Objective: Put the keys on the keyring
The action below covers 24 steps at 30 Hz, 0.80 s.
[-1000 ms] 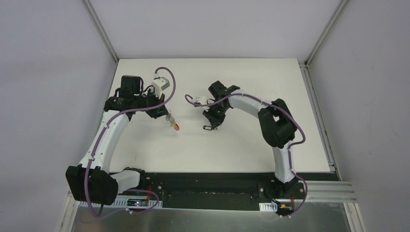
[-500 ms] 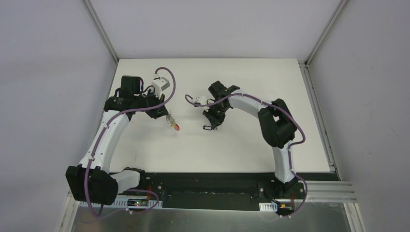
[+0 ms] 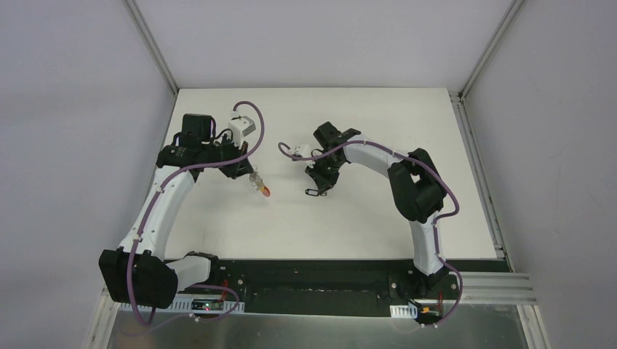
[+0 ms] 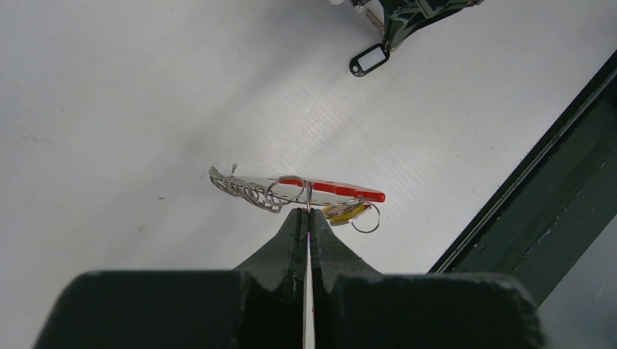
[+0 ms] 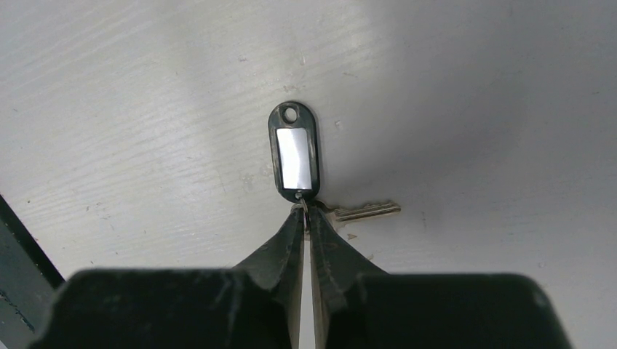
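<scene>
The keyring (image 4: 305,190) hangs edge-on above the white table: a red band, a row of silver wire loops, a yellow-tan tag and a small ring. My left gripper (image 4: 307,212) is shut on one of its wire loops. In the top view the keyring (image 3: 262,187) dangles below the left gripper (image 3: 252,177). The key (image 5: 364,211) is silver, joined by a small ring to a black tag (image 5: 294,151) with a white label. My right gripper (image 5: 304,215) is shut on that ring, just over the table. From above, the tag (image 3: 313,193) pokes out under the right gripper (image 3: 319,186).
The two grippers are about three hands' widths apart near the table's middle. A black rail (image 3: 313,273) runs along the near edge, also the dark rail (image 4: 553,182) in the left wrist view. White walls with metal posts enclose the table.
</scene>
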Available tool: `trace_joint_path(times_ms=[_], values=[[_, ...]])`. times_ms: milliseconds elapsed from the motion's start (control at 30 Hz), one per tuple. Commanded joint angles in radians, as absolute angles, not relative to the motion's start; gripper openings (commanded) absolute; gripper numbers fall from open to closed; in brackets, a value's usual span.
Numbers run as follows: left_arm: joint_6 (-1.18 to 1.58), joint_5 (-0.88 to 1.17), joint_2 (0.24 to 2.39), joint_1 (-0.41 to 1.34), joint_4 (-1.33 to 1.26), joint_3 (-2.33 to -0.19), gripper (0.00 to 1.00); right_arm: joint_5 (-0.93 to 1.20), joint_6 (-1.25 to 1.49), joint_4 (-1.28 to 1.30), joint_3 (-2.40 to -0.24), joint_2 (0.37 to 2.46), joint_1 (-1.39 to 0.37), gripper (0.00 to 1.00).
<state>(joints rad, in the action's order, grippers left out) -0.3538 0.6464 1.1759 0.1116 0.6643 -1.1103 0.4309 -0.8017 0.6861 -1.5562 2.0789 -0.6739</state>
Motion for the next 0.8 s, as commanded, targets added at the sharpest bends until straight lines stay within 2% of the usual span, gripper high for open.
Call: trace_joint_path(times_ms=[0, 200, 367, 767], values=[[-0.371, 0.669, 1.150, 0.117, 0.663, -1.126, 0.00, 0.440, -0.816, 0.717, -1.561, 2.084, -0.681, 0.09], [-0.371, 0.668, 1.152, 0.117, 0.662, -1.125, 0.00, 0.450, -0.815, 0.720, -1.562, 2.088, -0.681, 0.08], [-0.373, 0.667, 1.152, 0.117, 0.663, -1.123, 0.00, 0.466, -0.811, 0.730, -1.570, 2.087, -0.680, 0.00], [-0.376, 0.674, 1.161, 0.118, 0.653, -1.127, 0.00, 0.522, -0.790, 0.737, -1.592, 2.014, -0.653, 0.00]])
